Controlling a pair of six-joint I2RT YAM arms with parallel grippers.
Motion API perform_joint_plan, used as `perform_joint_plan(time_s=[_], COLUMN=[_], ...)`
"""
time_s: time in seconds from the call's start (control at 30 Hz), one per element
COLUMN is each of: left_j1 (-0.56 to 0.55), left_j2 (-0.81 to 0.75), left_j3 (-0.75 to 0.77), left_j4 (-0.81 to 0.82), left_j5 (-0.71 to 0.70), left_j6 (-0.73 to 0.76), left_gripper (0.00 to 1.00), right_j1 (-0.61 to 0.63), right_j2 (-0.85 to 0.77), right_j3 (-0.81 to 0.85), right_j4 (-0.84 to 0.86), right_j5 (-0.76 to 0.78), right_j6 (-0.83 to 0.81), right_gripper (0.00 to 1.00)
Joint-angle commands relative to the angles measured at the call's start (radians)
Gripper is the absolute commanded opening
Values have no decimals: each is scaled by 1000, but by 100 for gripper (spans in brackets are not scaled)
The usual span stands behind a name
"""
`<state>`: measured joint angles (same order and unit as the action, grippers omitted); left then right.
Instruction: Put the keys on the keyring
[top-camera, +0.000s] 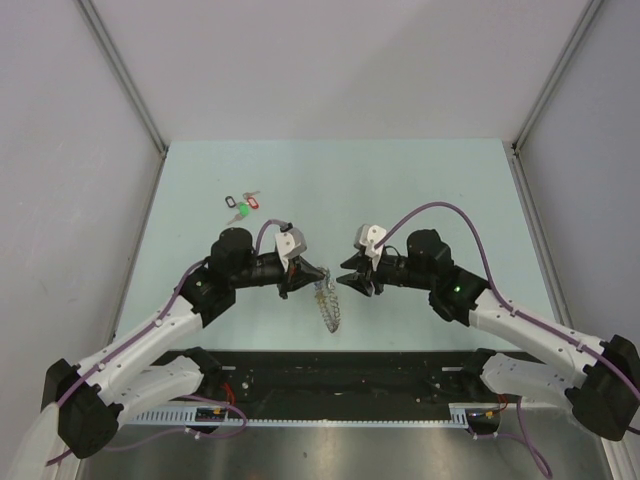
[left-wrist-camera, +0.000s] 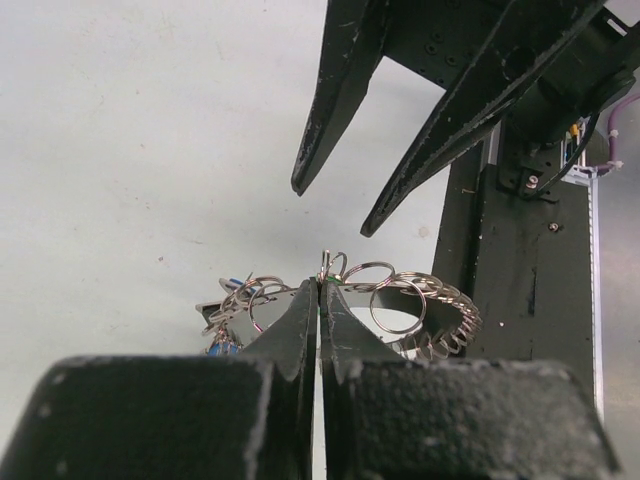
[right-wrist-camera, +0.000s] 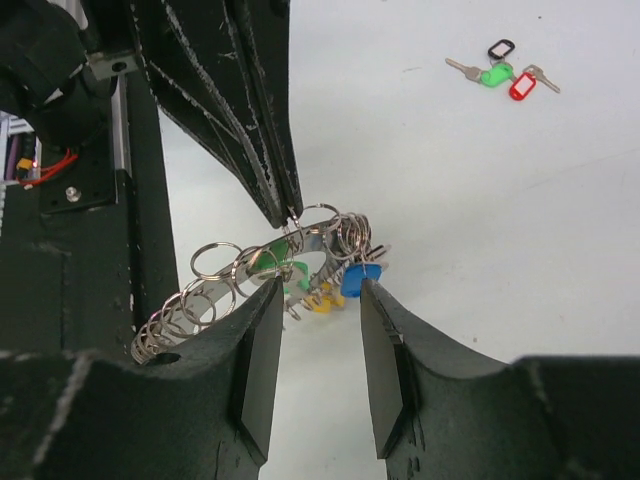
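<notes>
The large grey coiled-wire keyring (top-camera: 329, 308) hangs near the middle of the surface's (top-camera: 450, 190) near edge, pinched in the tightly closed left claw (left-wrist-camera: 320, 292). A blue-tagged silver key (right-wrist-camera: 360, 277) and a green-tagged silver key (right-wrist-camera: 293, 272) dangle against it. The right claw (right-wrist-camera: 320, 292) stands partly spread just beside, holding nothing.

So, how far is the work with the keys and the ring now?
Partway: the blue-tagged key and green-tagged key hang at the keyring; threading not confirmable. In hand: left tool shut on the keyring, right tool part open and empty beside it. Left: probably put the loose keys on the table onto it too.
</notes>
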<state>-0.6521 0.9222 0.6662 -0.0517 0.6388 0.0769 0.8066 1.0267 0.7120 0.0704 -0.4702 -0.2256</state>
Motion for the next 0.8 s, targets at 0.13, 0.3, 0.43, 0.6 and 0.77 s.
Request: perform_joint_plan(time_s=[0.13,0.3,0.43,0.6,0.77], left_j1=[2,3,3,3,2], left_j2=[-33,-39,-40,-37,-42], left_j3=[3,1,0,0,-4], left_j4=[81,84,87,92,99], left_j5=[16,12,9,13,13], left_j6=[-5,-6,-6,-9,-11], left_gripper=[0,0,0,0,1], right_j1=[-30,-32,-32,-37,-37], right_j2=[18,59,79,95,111], right_j3=[-6,-3,0,0,0], right_j4=[118,147,149,149,166], right_j5=[-99,-133,-131,-114,-133], right_j6=[103,106,106,104,106], right_gripper=[42,41,40,35,32])
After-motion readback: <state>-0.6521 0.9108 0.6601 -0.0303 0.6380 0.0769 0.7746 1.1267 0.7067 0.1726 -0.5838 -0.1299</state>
